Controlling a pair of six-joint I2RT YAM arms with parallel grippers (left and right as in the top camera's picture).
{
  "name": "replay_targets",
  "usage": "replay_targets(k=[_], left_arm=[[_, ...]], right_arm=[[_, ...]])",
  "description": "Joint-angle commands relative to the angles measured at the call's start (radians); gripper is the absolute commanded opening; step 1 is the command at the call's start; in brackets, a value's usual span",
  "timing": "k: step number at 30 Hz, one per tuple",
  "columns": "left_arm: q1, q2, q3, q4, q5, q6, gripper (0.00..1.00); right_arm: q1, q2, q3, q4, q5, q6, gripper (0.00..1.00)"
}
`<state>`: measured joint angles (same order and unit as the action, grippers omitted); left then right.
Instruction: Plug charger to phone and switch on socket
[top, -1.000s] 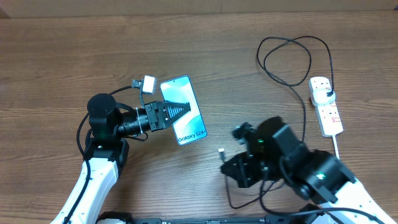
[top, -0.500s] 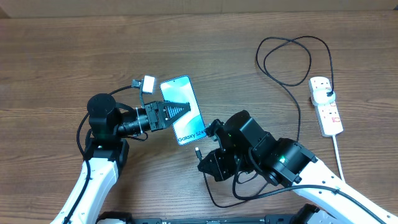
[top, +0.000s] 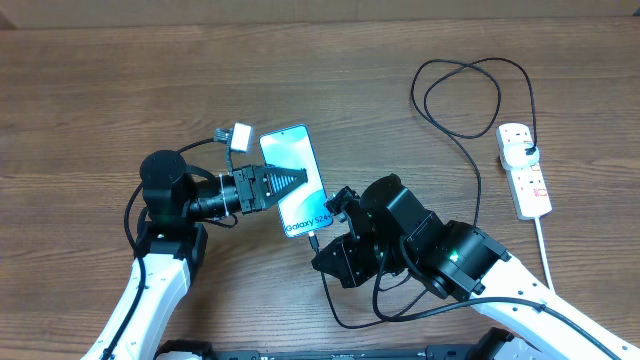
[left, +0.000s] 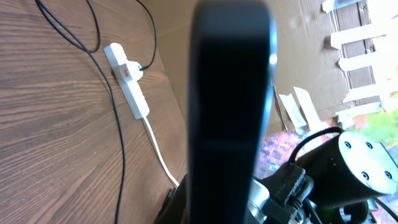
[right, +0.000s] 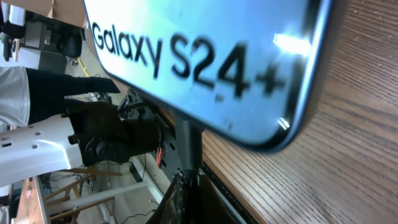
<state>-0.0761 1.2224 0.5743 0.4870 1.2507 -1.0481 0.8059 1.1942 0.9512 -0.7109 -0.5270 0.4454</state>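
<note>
"Galaxy S24+" stands in dark letters on the light blue screen of the phone (top: 305, 200), and it is the only wording that can be read. In the overhead view it runs small along the screen's lower end. In the right wrist view the phone (right: 205, 37) fills the top of the frame. There the brand and number read large, slanting down to the right, with the plus sign near the screen's corner. Red marks on the white power strip (top: 527, 175) are too small to read.
</note>
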Motion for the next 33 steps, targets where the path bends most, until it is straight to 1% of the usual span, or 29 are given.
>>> replay_targets(k=[1,6,9,11,14,17,20,22,25,27,29,33], left_arm=[[0.004,-0.005,0.005,0.012,0.055,0.009,0.04],[0.006,-0.005,0.005,0.024,0.064,0.008,0.04],[0.018,-0.005,0.005,0.042,0.061,0.003,0.04],[0.053,-0.005,0.005,0.052,0.058,-0.016,0.04],[0.099,-0.005,0.005,0.052,0.058,-0.028,0.04],[0.110,-0.005,0.005,0.066,0.056,-0.031,0.04],[0.105,-0.005,0.005,0.103,0.057,-0.043,0.04],[0.096,-0.005,0.005,0.120,0.063,-0.066,0.04],[0.094,-0.005,0.005,0.138,0.095,-0.084,0.04],[0.095,-0.005,0.005,0.148,0.120,-0.093,0.04],[0.095,-0.005,0.005,0.147,0.122,-0.102,0.04],[0.094,-0.005,0.005,0.147,0.122,-0.102,0.04]], right_arm=[[0.003,-0.008,0.002,0.007,-0.006,-0.004,0.04],[0.002,-0.016,0.002,0.006,-0.007,-0.017,0.04],[-0.015,-0.051,0.005,-0.025,-0.005,-0.027,0.04],[-0.041,-0.115,0.006,-0.094,0.019,-0.027,0.04],[-0.051,-0.230,0.006,-0.216,0.114,-0.026,0.04],[-0.037,-0.328,-0.004,-0.253,0.114,-0.026,0.04],[-0.008,-0.410,-0.058,-0.163,0.069,-0.014,0.04],[0.007,-0.441,-0.142,-0.009,0.020,0.008,0.04],[0.010,-0.436,-0.232,0.162,-0.024,0.008,0.04],[0.010,-0.422,-0.252,0.234,-0.079,0.008,0.04],[0.010,-0.399,-0.253,0.275,-0.109,0.009,0.04],[0.008,-0.327,-0.253,0.286,-0.100,0.019,0.04]])
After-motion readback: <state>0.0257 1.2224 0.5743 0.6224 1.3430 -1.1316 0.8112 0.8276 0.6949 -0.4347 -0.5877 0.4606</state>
